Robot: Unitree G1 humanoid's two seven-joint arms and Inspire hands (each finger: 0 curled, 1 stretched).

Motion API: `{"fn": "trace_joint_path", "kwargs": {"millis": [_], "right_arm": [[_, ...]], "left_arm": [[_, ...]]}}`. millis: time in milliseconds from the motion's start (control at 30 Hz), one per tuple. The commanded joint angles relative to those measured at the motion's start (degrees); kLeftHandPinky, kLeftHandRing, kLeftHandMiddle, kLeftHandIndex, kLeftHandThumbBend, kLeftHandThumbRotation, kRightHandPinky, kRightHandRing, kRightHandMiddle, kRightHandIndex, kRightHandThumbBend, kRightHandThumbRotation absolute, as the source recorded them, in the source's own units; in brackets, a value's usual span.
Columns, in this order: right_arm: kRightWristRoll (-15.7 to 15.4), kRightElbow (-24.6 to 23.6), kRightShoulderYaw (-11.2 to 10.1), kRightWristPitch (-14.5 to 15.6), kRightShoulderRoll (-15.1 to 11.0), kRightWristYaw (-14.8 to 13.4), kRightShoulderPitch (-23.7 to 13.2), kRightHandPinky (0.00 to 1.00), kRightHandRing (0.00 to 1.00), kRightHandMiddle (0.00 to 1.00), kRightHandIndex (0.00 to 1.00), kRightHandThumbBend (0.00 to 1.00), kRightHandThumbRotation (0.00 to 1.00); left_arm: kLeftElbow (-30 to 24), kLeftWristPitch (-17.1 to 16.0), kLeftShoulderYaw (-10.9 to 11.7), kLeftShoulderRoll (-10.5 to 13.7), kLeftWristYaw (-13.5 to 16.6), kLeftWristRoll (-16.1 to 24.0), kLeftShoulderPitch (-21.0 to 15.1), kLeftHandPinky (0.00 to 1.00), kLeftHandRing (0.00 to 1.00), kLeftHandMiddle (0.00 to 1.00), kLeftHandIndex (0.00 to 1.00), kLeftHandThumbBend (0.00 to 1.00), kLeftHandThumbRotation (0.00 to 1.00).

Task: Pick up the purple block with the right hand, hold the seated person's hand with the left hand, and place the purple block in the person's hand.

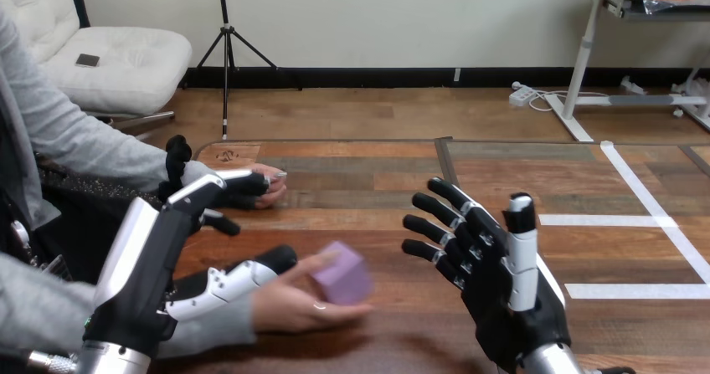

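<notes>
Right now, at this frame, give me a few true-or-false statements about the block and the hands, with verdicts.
1. The purple block lies in the person's near hand. True.
2. The right hand grips the purple block. False: it is open, apart from the block, at its right.
3. The person's far hand lies beyond the block, at the view's left. True.
4. The left hand is right of the block. False: it is at its left, by the person's wrist.

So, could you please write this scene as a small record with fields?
purple block: in the person's near hand
left hand: against that hand's wrist; grip unclear
right hand: open, empty, right of the block, apart
person's far hand: resting on the wooden table
task state: block lies with the person
</notes>
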Motion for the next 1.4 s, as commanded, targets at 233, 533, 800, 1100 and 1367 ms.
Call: {"fn": "trace_joint_path", "kwargs": {"millis": [233,533,800,1100,1367], "right_arm": [[1.3,-4.5,-2.3,-1.3,-0.7,0.3,-0.4,0.82,0.86,0.86,0.87,1.00,0.94],[1.0,-5.9,-3.2,-1.0,-0.8,0.2,1.0,0.86,0.87,0.86,0.86,1.00,0.96],[1.4,-6.7,-3.8,-0.8,-1.3,0.7,2.1,0.90,0.88,0.86,0.86,1.00,0.98],[2.4,-7.0,-4.6,-1.0,-1.8,1.5,3.5,0.91,0.88,0.86,0.87,1.00,0.99],[3.7,-6.3,-5.3,-2.8,-2.0,3.2,4.4,0.88,0.86,0.85,0.87,1.00,0.98]], "left_arm": [[2.0,-5.2,2.2,-2.7,-1.4,-6.9,-0.8,0.58,0.71,0.73,0.70,1.00,0.96],[4.0,-7.3,2.9,-3.3,-5.5,-14.7,0.4,0.59,0.78,0.78,0.75,1.00,0.99],[5.4,-9.1,3.6,-4.4,-7.5,-17.4,1.3,0.62,0.81,0.80,0.79,1.00,1.00],[3.4,-6.7,3.1,-7.9,-9.5,-23.8,3.4,0.72,0.84,0.82,0.81,1.00,1.00],[0.8,-3.2,2.1,-9.1,-13.5,-29.9,5.8,0.84,0.87,0.84,0.84,0.97,1.00]]}}
